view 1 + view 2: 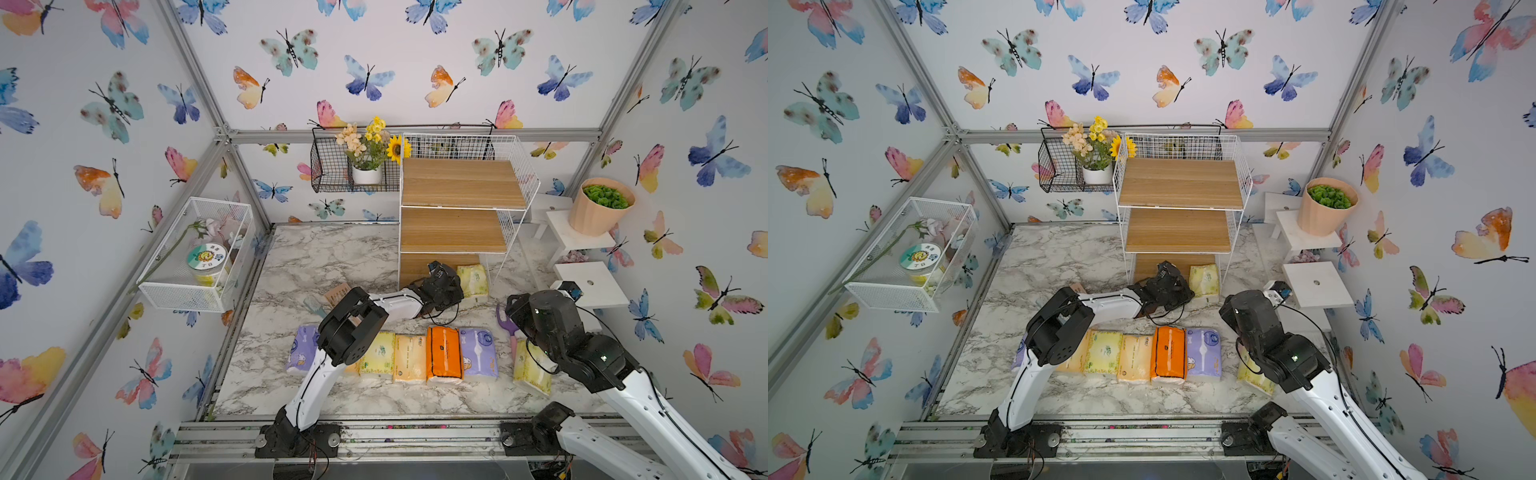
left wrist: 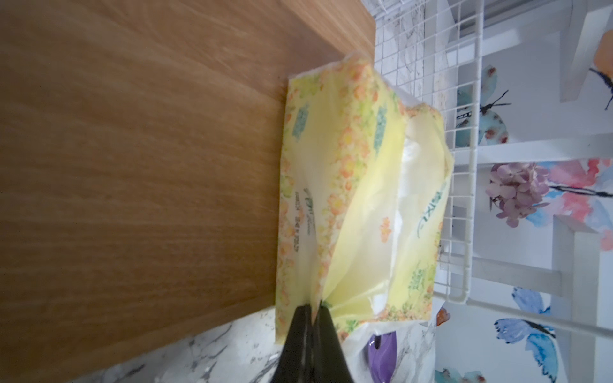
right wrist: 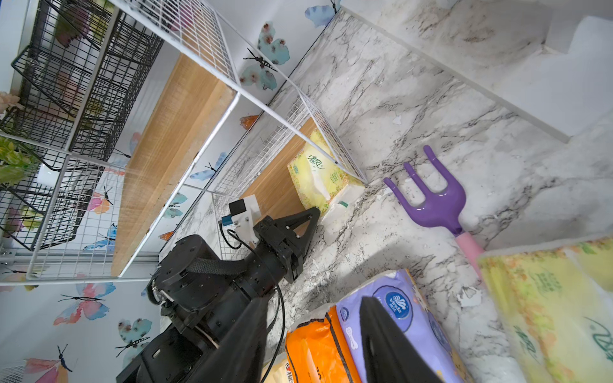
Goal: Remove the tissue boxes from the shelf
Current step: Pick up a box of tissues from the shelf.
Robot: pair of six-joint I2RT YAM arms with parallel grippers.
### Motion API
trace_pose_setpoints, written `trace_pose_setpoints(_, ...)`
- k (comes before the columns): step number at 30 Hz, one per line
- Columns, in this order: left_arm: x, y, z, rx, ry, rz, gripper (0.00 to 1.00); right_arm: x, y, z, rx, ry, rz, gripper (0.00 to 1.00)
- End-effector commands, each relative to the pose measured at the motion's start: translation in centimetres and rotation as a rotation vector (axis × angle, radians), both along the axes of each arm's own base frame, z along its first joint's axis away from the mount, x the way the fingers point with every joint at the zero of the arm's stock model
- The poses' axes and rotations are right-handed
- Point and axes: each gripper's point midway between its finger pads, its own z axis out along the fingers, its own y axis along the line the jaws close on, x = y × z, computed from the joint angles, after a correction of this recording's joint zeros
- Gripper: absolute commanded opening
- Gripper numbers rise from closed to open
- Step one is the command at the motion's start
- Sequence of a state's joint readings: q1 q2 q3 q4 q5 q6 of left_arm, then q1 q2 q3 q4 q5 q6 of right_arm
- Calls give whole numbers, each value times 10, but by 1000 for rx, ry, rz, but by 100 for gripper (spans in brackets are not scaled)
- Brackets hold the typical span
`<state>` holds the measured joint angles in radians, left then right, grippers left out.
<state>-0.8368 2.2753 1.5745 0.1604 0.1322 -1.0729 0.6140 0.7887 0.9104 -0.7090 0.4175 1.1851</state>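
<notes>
Down low, the black left gripper is clamped on the soft yellow-green flowery tissue pack on the bottom board of the white wire shelf. The right gripper's fingers stand apart, maybe empty.

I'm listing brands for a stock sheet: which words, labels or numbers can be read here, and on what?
"清风", in green: yellow-green plastic-wrapped tissue pack on the bottom wooden board of the white wire shelf.
"Vinda", on a blue round badge: lavender plastic-wrapped tissue pack.
Too small to read: the black print on the orange plastic-wrapped tissue pack; the clear jar's round printed lid.
No numbers are legible.
</notes>
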Motion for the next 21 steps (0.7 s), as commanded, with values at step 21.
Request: trace_pose_setpoints(21,-60,49,78,-195,95,-56,0,21,61,-49,158,192,211,68)
